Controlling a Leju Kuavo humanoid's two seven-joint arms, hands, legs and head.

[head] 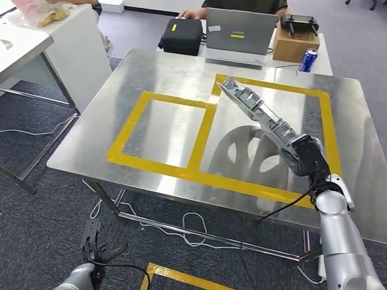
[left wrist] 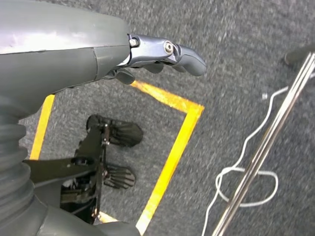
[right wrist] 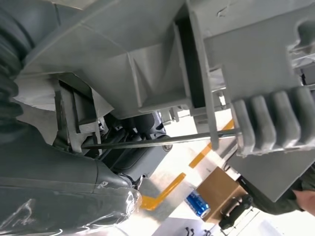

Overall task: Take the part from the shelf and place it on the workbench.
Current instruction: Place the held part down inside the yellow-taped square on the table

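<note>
Right hand (head: pixel 306 158) grips the long grey ribbed plastic part (head: pixel 257 110) by its near end, carried slanted above the steel workbench (head: pixel 150 72), over the right yellow-taped rectangle (head: pixel 325 115), presumably its drop zone. Bare room lies beneath it. Left hand (head: pixel 94 244) hangs low, fingers apart, holding nothing.

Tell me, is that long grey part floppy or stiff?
Probably stiff: the long grey part juts straight out from the right hand over the workbench without sagging. Its ribbed, hollow moulding suggests fairly light plastic. Held by one end, it may wobble.
</note>
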